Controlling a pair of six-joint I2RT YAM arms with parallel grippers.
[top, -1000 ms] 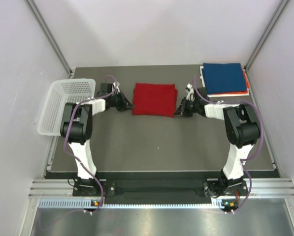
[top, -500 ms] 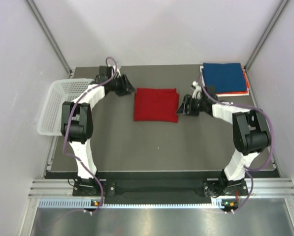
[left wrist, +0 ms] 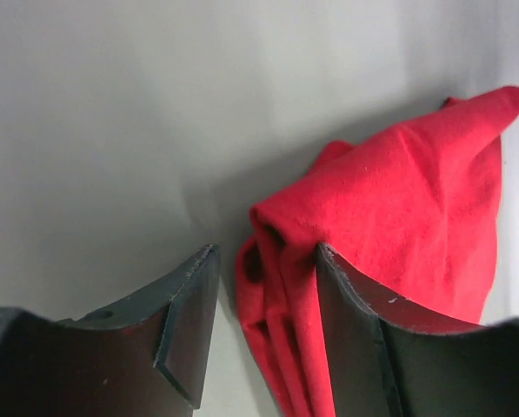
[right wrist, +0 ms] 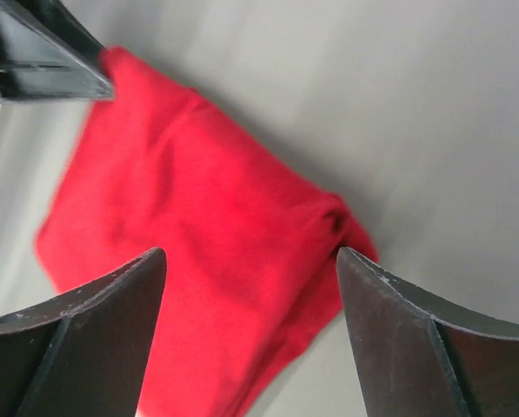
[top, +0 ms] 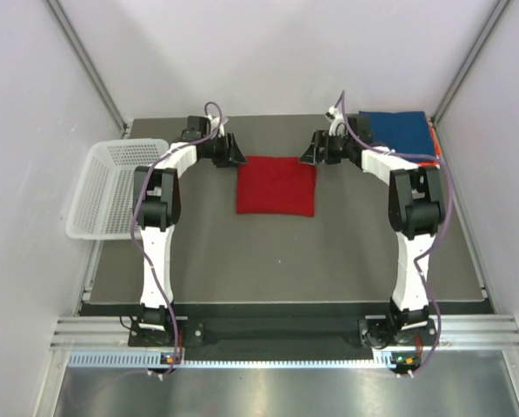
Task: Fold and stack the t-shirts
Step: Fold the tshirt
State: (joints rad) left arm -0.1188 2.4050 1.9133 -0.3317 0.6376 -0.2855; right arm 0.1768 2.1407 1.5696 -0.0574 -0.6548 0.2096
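The red t-shirt [top: 276, 185] lies folded in a rectangle mid-table. My left gripper [top: 234, 156] stands open at its far left corner. In the left wrist view a bunched corner of the red t-shirt [left wrist: 389, 217] sits between the spread jaws of the left gripper [left wrist: 263, 300], against the right finger [left wrist: 355, 330], with a gap on the left. My right gripper [top: 313, 153] is open at the far right corner. Seen from the right wrist, the right gripper [right wrist: 250, 300] hovers over the red t-shirt [right wrist: 189, 243]. A folded dark blue t-shirt [top: 400, 132] tops a stack with an orange edge [top: 434, 142].
A white mesh basket [top: 111, 187] overhangs the table's left edge. The stack sits in the far right corner beside the right arm. Grey walls and metal frame posts close in the far side. The left gripper's finger [right wrist: 42, 48] shows at the top left of the right wrist view.
Both grippers went from shut to open. They moved from the red t-shirt's left and right sides to its far corners. The shirt now lies slightly nearer to the arm bases.
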